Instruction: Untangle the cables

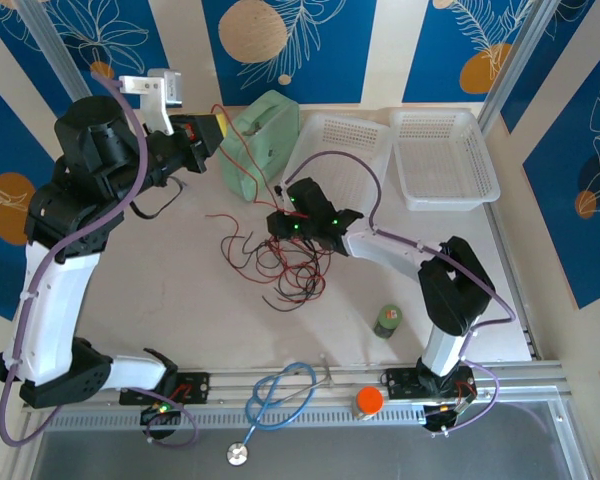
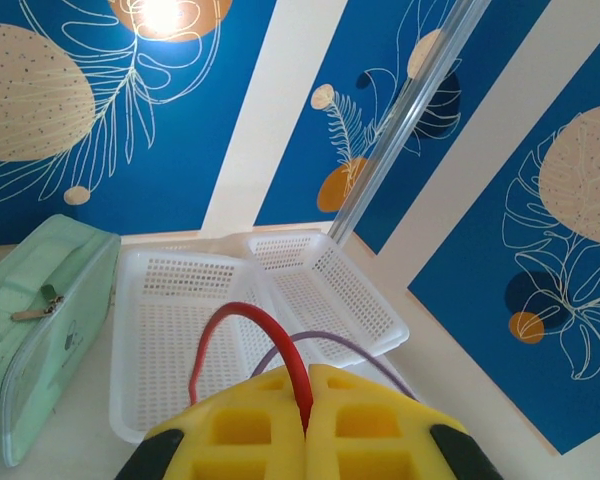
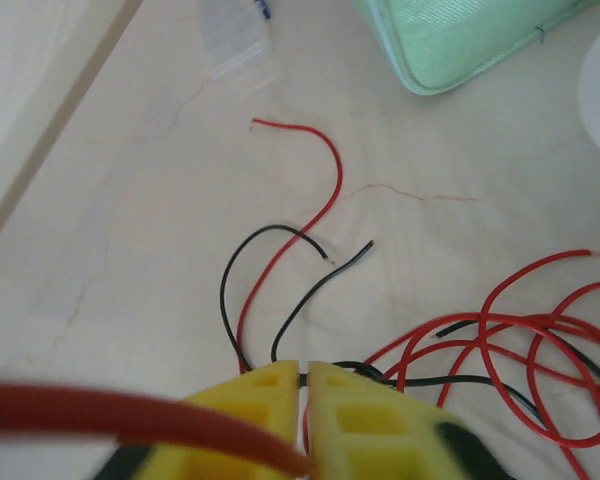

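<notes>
Two grippers we can see: left gripper (image 2: 307, 425) squeezing the red cable (image 2: 285, 345), right gripper (image 3: 305, 385) still closing.

Left arm (image 1: 55, 290) raised, right arm (image 1: 385, 248) low, jaws nearly together.

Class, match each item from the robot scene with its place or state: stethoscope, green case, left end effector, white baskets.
Column A:
1 stethoscope
2 green case
3 left end effector
4 baskets

Column B:
a shut on red cable
b back right, side by side
c front, middle
d back, left of the baskets

Pairs: 1-c; 2-d; 3-a; 4-b
</notes>
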Controlling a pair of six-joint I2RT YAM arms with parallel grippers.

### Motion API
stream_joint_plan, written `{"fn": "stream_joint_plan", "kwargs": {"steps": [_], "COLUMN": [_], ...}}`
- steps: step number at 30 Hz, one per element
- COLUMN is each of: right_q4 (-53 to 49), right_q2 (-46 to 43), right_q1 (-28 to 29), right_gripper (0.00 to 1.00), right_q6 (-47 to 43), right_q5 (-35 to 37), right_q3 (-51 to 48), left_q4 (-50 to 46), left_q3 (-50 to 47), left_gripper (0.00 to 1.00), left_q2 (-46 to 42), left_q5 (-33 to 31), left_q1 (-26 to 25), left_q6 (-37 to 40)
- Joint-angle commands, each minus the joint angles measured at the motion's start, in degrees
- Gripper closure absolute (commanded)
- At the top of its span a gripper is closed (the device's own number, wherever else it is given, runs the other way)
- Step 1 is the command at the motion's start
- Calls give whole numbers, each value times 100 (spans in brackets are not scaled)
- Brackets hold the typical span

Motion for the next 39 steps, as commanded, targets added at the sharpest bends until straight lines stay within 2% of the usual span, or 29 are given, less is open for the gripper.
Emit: {"fn": "stream_joint_plan", "kwargs": {"steps": [1, 7, 13, 17, 23, 31, 36, 39], "right_q4": [-467, -1374, -1911, -2221, -2556, -2924, -2902, -2978], "right_q2": [-219, -1277, -2103, -2308, -2293, -2106, -2017, -1885], "right_q1": [-19, 65, -19, -206, -507, -727, -988, -1214], "right_gripper": [100, 100, 100, 100, 100, 100, 100, 100], "right_q6": [-203, -606, -665, -524, -306, -323, -407, -522], "right_q5": [165, 256, -199, -656, -1118, -1043, -909, -841], "right_q3": [521, 1233, 1729, 2165, 2668, 2759, 2733, 2945], "left_q4": [-23, 75, 590, 1283, 2272, 2803, 3281, 3654], "left_q3": [-87, -1142, -2354, -3180, -4088, -4262, -3997, -3730], "left_gripper": [100, 100, 100, 100, 100, 100, 100, 100], "left_q2": [-237, -551, -644, -613, -641, -489, 16, 414], "left_q5": [-60, -186, 361, 916, 1343, 1473, 1410, 1150], "left_q1": [-20, -22, -25, -25, -50, -209, -340, -410], "left_q6": [29, 14, -112, -200, -157, 13, 95, 255]}}
